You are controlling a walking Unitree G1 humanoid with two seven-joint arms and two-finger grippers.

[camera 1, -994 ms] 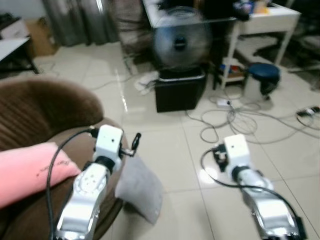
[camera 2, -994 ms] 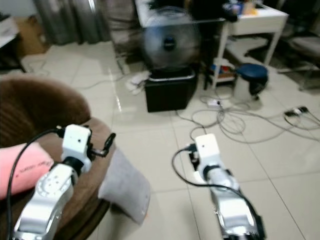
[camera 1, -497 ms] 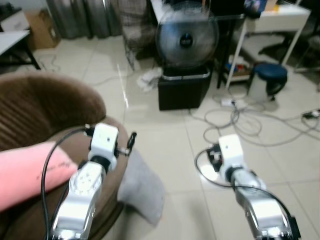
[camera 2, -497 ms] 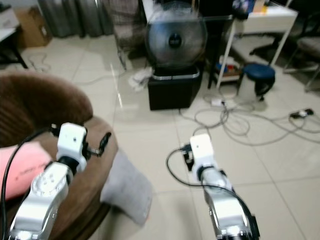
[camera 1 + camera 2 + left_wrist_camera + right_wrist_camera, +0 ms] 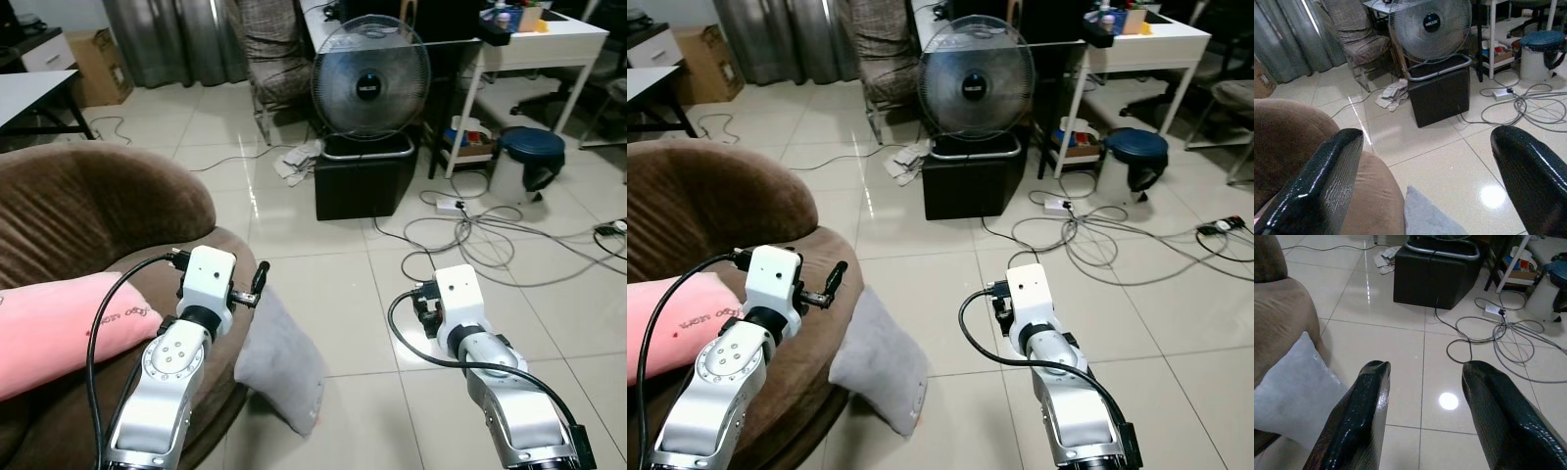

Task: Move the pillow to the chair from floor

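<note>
**Q:** How did your jaws stand?

**A:** Both spread, nothing between them. My left gripper (image 5: 1425,196) had its fingers (image 5: 1320,186) wide apart, held over the front edge of the brown chair (image 5: 88,220). My right gripper (image 5: 1422,421) was also parted, fingers (image 5: 1359,416) over bare tile. From the head views I could see the black fingers of both beside the white wrist housings.

**Q:** And the pillow?

**A:** Grey pillow (image 5: 282,362) was on the floor (image 5: 323,284), leaning against the chair's front, one corner down on the tile. It lay between my two arms, nearer the left. In the left wrist view I caught just its top corner (image 5: 1427,218); the rest was cut off at the frame edge. In the right wrist view its lower part went under my finger.

**Q:** Anything already on the chair?

**A:** A pink cushion (image 5: 59,328) lay across the seat, with dark lettering too small to read. Its far end ran out of frame.

**Q:** Farther out?

**A:** A standing fan (image 5: 370,83) on a black box (image 5: 364,181), crumpled cloth (image 5: 299,162) beside it, loose cables (image 5: 470,235) tangled on the tile. A white table (image 5: 539,39) behind; a blue-lidded bin (image 5: 524,162) under it. Items on the tabletop were too small to identify.
</note>
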